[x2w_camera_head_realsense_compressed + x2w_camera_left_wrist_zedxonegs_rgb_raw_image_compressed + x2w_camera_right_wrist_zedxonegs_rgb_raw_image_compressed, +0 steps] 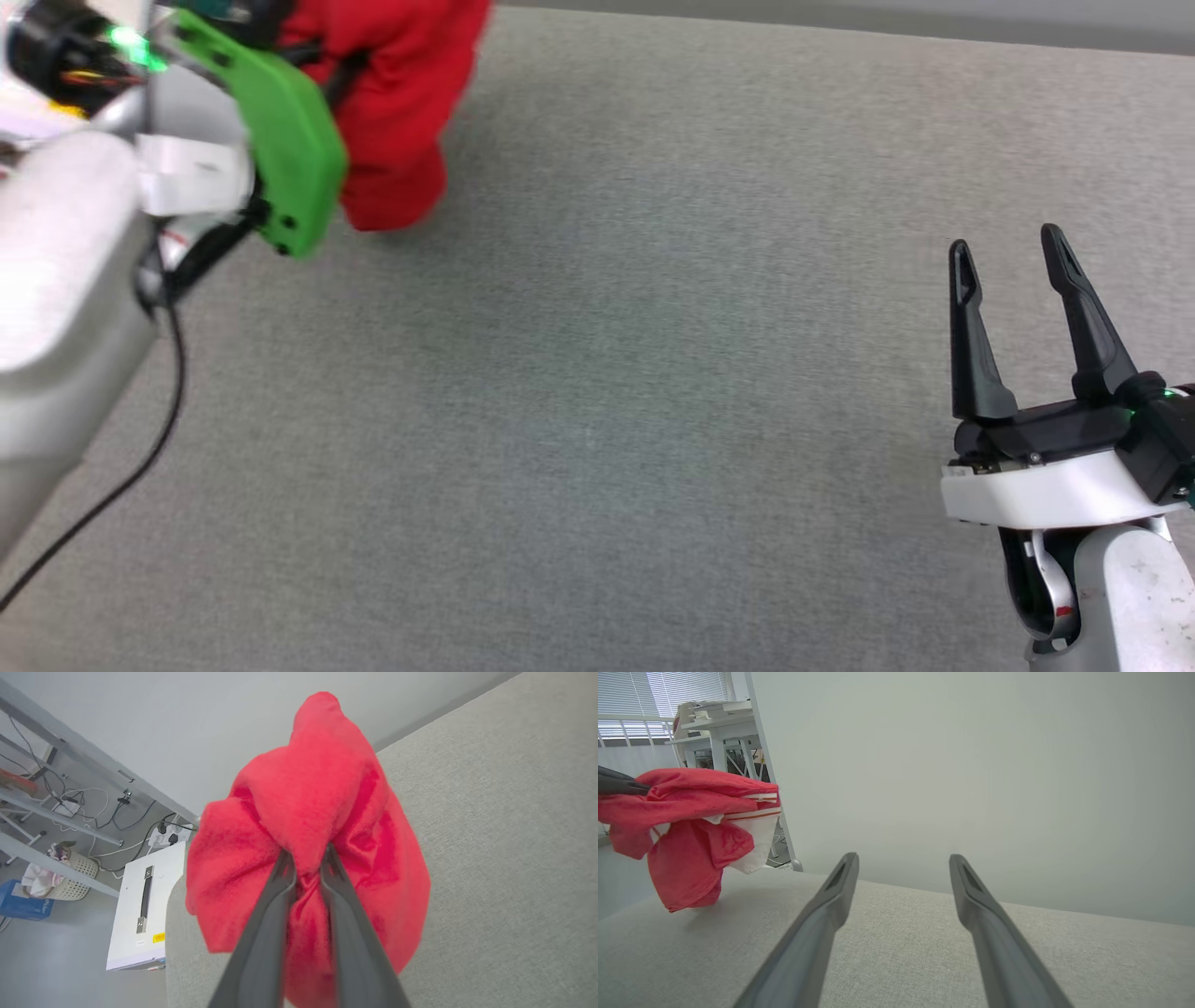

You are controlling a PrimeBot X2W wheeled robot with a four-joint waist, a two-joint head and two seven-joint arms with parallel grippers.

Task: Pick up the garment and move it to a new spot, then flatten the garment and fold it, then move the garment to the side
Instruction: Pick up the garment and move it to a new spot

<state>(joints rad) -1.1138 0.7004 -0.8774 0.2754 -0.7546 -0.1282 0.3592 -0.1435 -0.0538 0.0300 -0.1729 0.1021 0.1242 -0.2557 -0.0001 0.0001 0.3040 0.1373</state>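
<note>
Hanging bunched at upper left, the soft, limp garment [401, 121] is pinched in the left fingers [266, 924] over the table [607, 373]; right fingers [971, 345] spread empty; probably best regripped by a hem

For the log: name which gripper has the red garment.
The left gripper: its fingers are pinched on a bunch of the garment. The right gripper stands open, holding nothing.
</note>
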